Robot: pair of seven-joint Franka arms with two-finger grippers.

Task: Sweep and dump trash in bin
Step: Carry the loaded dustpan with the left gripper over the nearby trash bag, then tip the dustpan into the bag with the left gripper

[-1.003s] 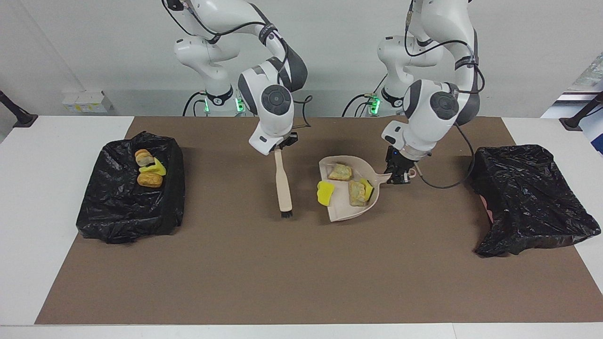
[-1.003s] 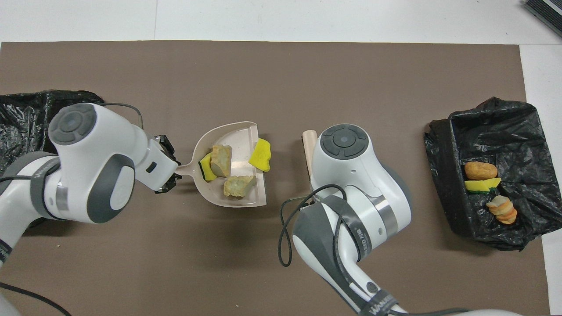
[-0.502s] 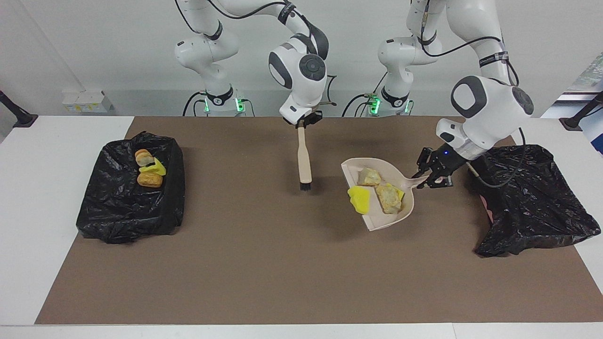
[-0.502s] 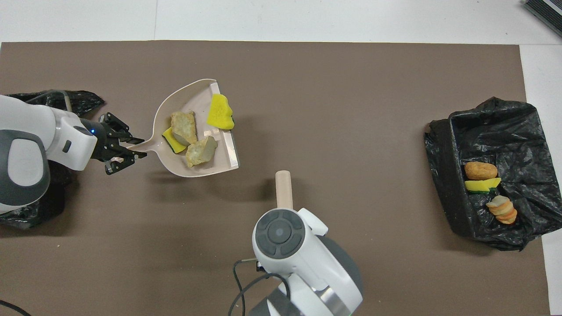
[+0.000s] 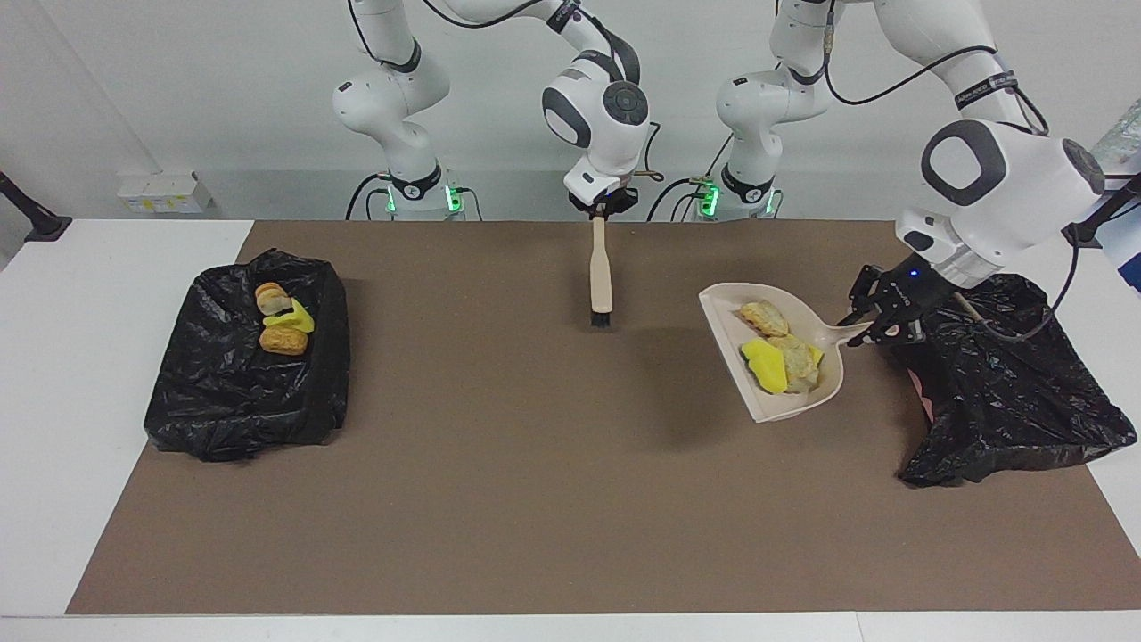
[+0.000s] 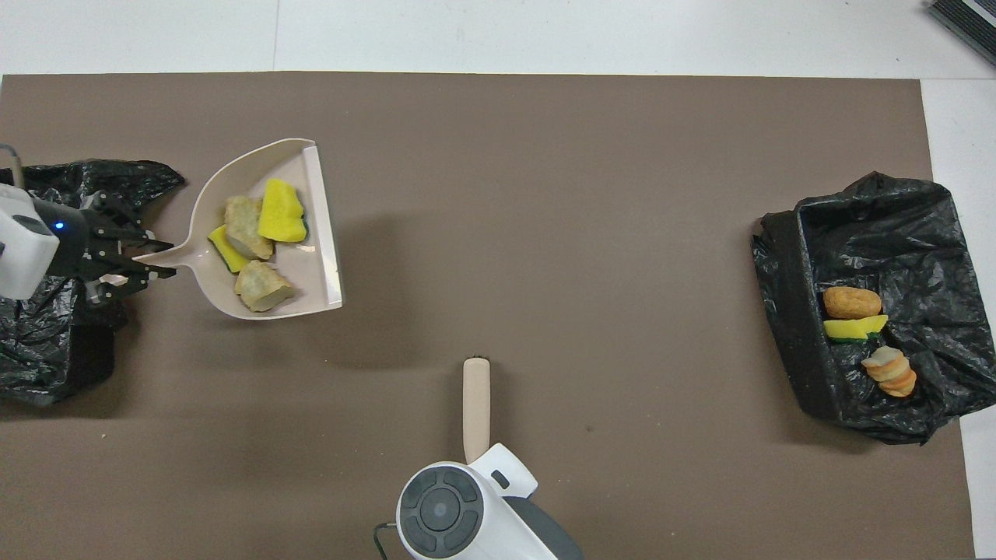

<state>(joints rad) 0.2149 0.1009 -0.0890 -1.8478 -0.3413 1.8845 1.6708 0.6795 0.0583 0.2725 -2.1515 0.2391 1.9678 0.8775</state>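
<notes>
- Left gripper (image 5: 878, 314): fingers clamped on the handle of the dustpan (image 5: 774, 403), held in the air over the mat (image 5: 535, 499), at the edge of the black bin bag (image 5: 1007, 392) at the left arm's end.
- Right gripper (image 5: 603, 210): fingers closed on the handle of the brush (image 5: 600, 272), which reaches out about level from above the mat's edge nearest the robots.
- Open room: bare mat between brush, dustpan and both bags.
- Dustpan contents: trash (image 5: 780, 355), yellow and tan pieces.
- Second bin bag (image 5: 245, 401), right arm's end: three more pieces (image 5: 281, 321) inside.
</notes>
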